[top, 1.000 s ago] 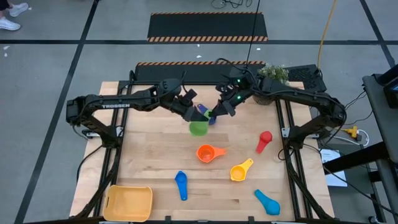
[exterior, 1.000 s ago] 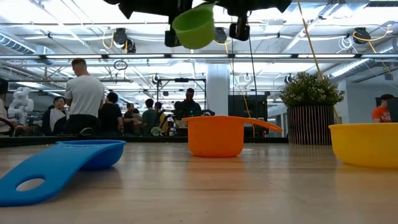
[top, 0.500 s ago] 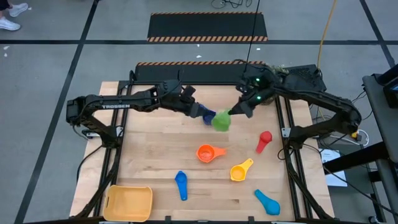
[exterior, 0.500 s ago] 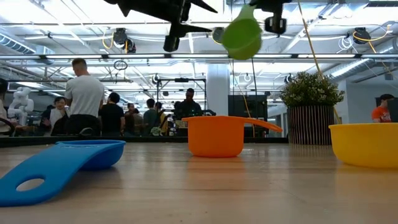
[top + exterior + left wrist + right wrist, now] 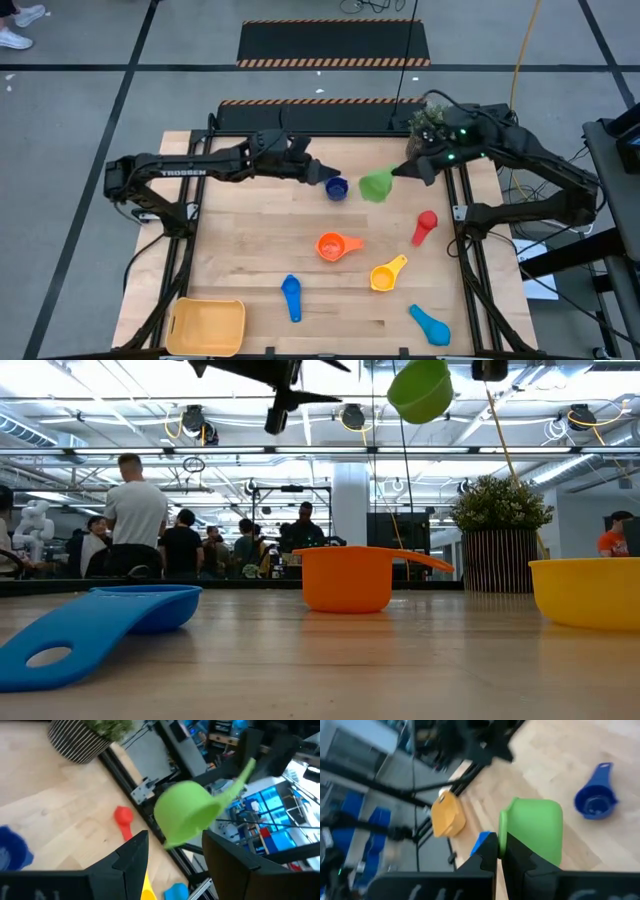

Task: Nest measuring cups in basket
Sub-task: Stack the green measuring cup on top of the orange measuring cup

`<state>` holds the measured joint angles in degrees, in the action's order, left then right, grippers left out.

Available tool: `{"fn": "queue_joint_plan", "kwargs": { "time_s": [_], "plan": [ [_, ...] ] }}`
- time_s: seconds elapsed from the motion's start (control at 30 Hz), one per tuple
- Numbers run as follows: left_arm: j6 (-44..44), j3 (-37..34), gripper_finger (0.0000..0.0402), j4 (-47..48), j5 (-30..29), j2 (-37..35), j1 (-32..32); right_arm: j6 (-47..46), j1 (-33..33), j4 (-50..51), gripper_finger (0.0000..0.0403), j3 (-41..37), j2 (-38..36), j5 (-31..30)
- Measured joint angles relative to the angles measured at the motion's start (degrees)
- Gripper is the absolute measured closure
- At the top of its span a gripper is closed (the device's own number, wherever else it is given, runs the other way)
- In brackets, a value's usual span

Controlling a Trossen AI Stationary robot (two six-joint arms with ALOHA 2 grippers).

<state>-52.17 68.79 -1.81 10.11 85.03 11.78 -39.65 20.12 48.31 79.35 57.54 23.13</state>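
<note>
right gripper (image 5: 501, 851) fingers pinching green cup (image 5: 376, 185) by its handle, held up over far-right of table. left gripper (image 5: 172, 852) fingers spread, empty. basket (image 5: 206, 327) at near-left corner, well apart. we reckon cup's light, stiff plastic, bit slippery; handle's best hold.

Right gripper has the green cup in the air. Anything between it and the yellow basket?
The green plastic measuring cup hangs from the right gripper above the table's far side. The yellow-orange basket sits at the near left corner. The orange cup and a blue scoop lie roughly between, low on the table.
</note>
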Motion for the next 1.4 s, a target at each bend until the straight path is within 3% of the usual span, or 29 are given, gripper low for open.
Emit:
{"fn": "queue_joint_plan", "kwargs": {
  "time_s": [0.1,0.43,0.6,0.93,1.23,1.4],
  "plan": [
    [2.8,-0.1,0.0213,0.6,-1.7,-2.3,-0.5,-5.6,-3.4,-1.2,0.0403,0.0,-1.5,-6.8],
    [12.8,0.1,0.0213,10.9,-17.6,-15.0,-5.0,-16.9,-16.2,-8.3,0.0403,-0.7,-1.4,-25.3],
    [13.1,0.0,0.0213,21.0,-19.2,-19.1,-6.9,-20.8,-20.5,-16.6,0.0403,-5.2,0.2,-31.8],
    [12.2,0.0,0.0213,31.7,-21.0,-20.7,-12.6,-31.2,-29.1,-47.4,0.0403,-22.1,2.3,-41.8],
    [9.0,0.0,0.0213,34.7,-24.3,-20.5,-14.6,-39.9,-40.8,-51.6,0.0403,-30.2,3.5,-57.9],
    [7.9,0.0,0.0213,34.7,-24.7,-20.5,-15.5,-42.4,-45.3,-56.1,0.0403,-32.0,6.2,-62.0]
  ]
}}
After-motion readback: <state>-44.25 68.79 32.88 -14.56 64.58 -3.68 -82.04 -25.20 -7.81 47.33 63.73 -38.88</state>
